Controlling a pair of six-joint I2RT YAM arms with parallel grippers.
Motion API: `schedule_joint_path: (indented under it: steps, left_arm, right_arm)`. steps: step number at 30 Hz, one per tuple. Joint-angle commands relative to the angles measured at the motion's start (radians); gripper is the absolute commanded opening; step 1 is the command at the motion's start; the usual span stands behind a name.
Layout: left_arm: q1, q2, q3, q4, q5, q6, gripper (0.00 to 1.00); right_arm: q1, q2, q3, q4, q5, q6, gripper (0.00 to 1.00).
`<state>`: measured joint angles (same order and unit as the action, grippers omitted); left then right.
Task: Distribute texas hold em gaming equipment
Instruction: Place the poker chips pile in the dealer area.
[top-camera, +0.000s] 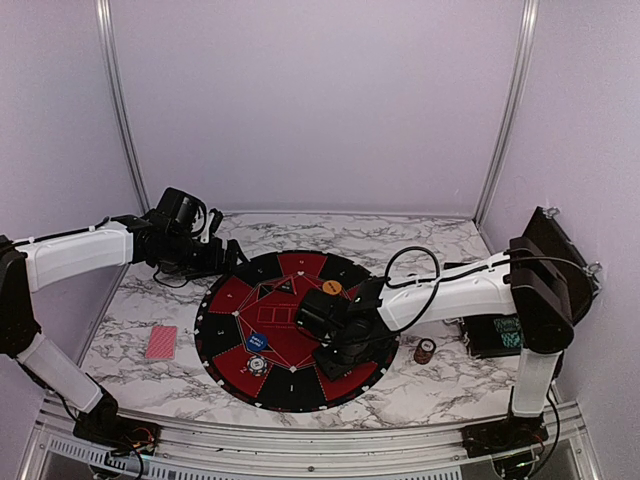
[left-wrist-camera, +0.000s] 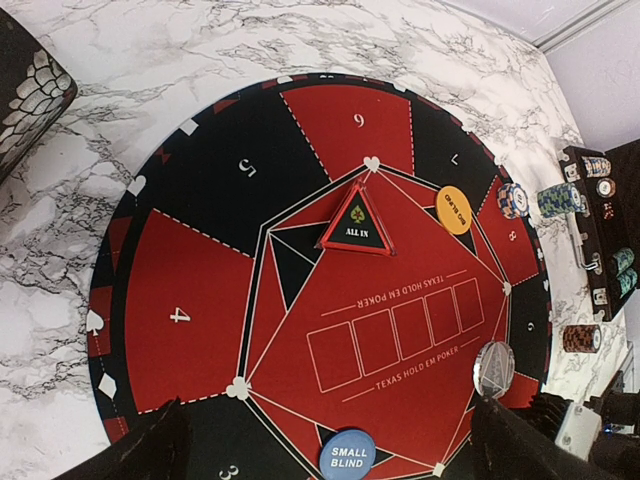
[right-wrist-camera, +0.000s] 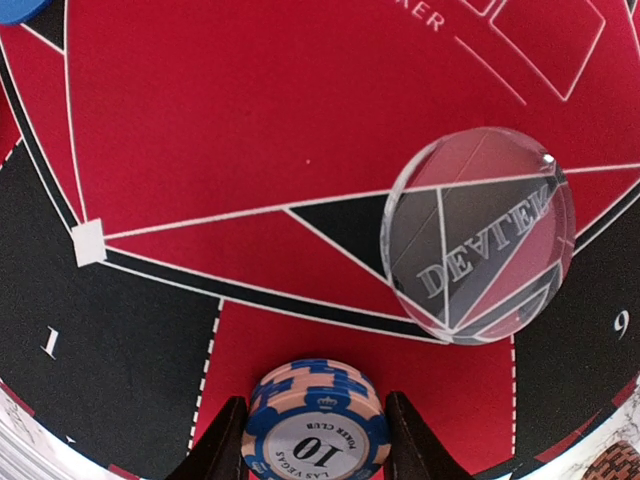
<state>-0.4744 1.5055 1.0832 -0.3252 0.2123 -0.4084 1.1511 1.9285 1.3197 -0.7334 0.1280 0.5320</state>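
Observation:
My right gripper (right-wrist-camera: 314, 432) is shut on a small stack of blue-and-pink poker chips (right-wrist-camera: 318, 395) marked 10, low over a red segment of the mat between segments 1 and 9. A clear dealer disc (right-wrist-camera: 480, 235) lies just beyond it. In the top view this gripper (top-camera: 345, 350) is over the mat's near right part. My left gripper (top-camera: 222, 250) hangs open and empty above the mat's far left edge. An orange disc (left-wrist-camera: 454, 210), a blue small-blind marker (left-wrist-camera: 347, 455) and another blue-white chip stack (left-wrist-camera: 513, 200) rest on the mat. A red-backed card (top-camera: 160, 342) lies on the table at left.
The round black-and-red mat (top-camera: 230, 300) fills the table's middle, with a triangular all-in marker (left-wrist-camera: 356, 222) near its centre. A brown chip stack (top-camera: 425, 351) stands right of the mat. The black case (left-wrist-camera: 600, 240) with more chips sits at far right. A white chip stack (top-camera: 256, 365) is on the mat's near left.

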Motion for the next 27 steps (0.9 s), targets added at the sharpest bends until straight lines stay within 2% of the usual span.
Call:
schedule_joint_path:
  steps: [1,27]
  left_arm:
    - [0.000,0.013,-0.011,0.012,0.001,-0.004,0.99]
    - [0.000,0.010,-0.022,0.020,-0.001,-0.011,0.99]
  right_arm:
    - [0.009,0.003,0.034,0.001,0.004,0.016,0.33]
    - [0.025,0.017,0.069,-0.059,0.032,0.021,0.48]
